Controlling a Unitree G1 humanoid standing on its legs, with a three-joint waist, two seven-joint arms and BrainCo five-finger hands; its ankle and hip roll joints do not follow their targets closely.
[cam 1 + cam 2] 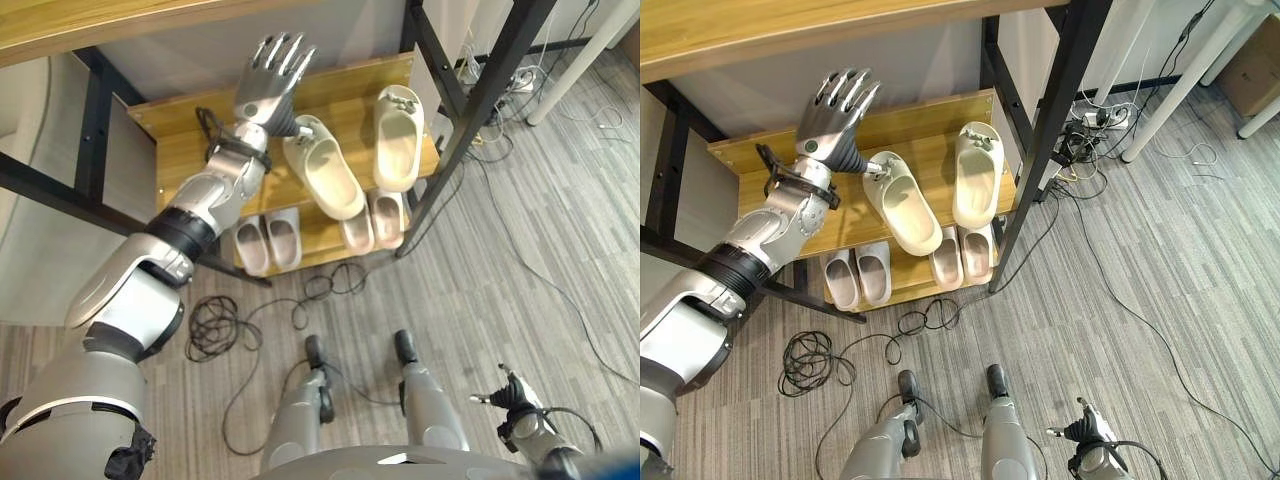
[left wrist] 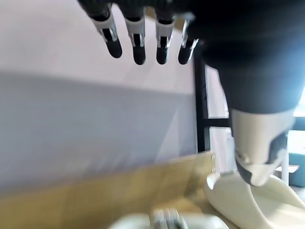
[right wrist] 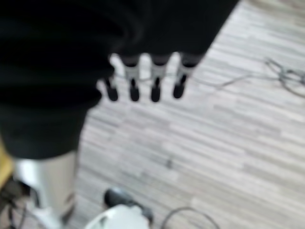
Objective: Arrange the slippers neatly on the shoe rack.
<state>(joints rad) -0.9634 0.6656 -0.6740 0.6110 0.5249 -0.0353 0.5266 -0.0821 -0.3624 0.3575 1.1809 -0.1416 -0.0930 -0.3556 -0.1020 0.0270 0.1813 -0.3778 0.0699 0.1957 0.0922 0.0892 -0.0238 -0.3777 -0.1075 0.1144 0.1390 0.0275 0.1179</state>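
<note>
Nearest the camera, the right hand (image 1: 515, 398) is seen hanging low over the striped floor (image 1: 520, 280), well apart from the shoe rack (image 1: 180, 150); in its wrist view the fingers (image 3: 155, 88) are shown straight and relaxed, holding nothing, and the hand is judged to be idle.

Farther on, two smaller pairs are lined up on the shoe rack's lower shelf: a pale grey pair of slippers (image 1: 268, 241) toward the rack's left end and a pinkish pair (image 1: 373, 220) toward its right post, partly hidden beneath the shelf above.

On the wooden shelf above them, two cream slippers are found. The right-hand cream slipper (image 1: 398, 136) is laid straight, near the rack's black right post (image 1: 470, 120). The left-hand cream slipper (image 1: 323, 167) is set at a slant, its far end leaning away from its partner, so the pair is judged not yet neatly matched.

Farthest, the left hand (image 1: 268, 75) is held out over the same shelf, just beside the slanted slipper's far end; its fingers (image 2: 137, 44) are spread straight and wide, gripping nothing. Whether the thumb touches the slipper cannot be told. The open pose is judged to suit nudging the slipper parallel to its partner.
</note>
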